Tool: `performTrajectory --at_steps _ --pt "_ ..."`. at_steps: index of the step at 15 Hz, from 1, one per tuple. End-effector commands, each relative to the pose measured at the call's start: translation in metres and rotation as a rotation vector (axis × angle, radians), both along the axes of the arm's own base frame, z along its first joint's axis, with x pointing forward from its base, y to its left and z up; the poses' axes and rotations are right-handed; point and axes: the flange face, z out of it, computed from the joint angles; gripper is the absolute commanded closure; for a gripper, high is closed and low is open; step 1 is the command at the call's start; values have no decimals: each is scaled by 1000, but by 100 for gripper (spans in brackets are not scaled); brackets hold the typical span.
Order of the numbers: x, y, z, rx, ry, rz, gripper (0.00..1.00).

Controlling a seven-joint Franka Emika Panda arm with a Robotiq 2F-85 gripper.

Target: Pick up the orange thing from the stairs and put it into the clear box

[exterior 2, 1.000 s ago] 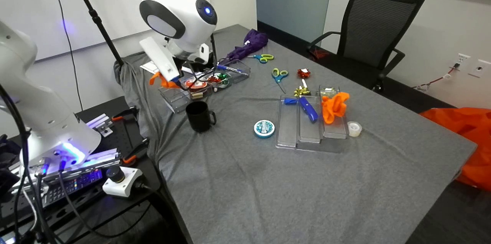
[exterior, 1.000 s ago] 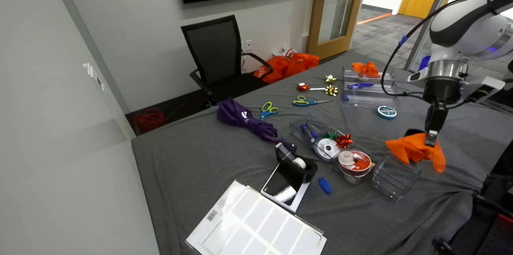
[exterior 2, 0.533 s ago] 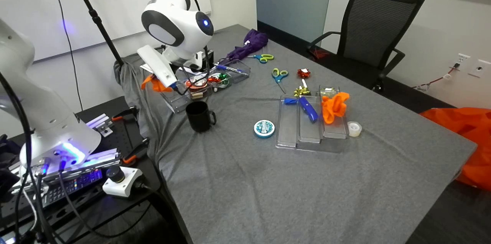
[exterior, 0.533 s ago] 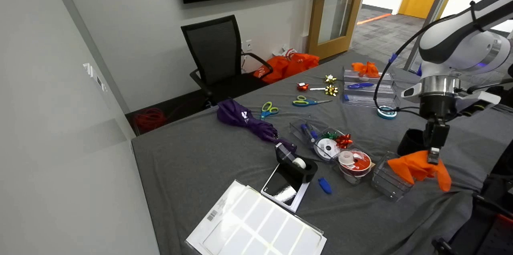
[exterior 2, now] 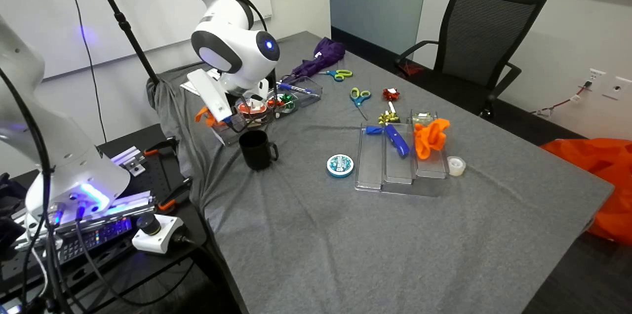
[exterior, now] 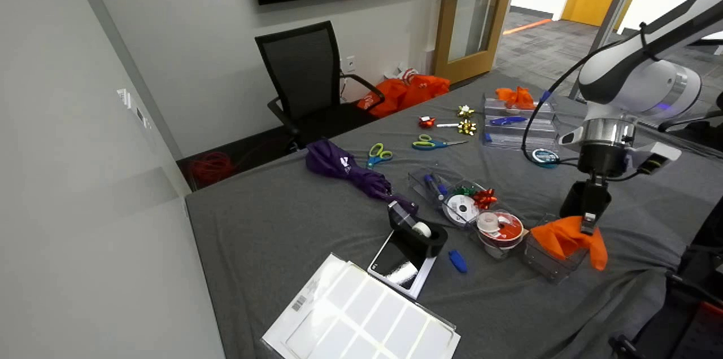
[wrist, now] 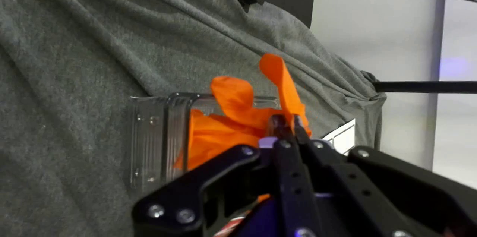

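Near the robot-side edge of the surface [exterior: 271, 223], orange cloth [exterior: 563, 236] was pinched by the jaws; before release, it needed centring over the clear box [exterior: 548, 265].

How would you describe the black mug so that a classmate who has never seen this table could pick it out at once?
Start from the big gray-covered table. In an exterior view, the black mug stands upright on it, between the clear box and a flat, round, blue-rimmed container. Its solid black body and side handle set it apart from both.
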Motion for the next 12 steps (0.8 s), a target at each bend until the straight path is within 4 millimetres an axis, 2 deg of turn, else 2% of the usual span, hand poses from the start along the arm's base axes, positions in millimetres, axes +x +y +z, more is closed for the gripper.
performTrajectory --at_steps 1,5,9,12 --pt "10 -4 -13 -71 23 -75 100" --pt "20 -4 -30 -184 93 -152 100" --pt "25 2 -46 -291 153 -156 100" --pt "26 7 -44 -328 155 -125 100"
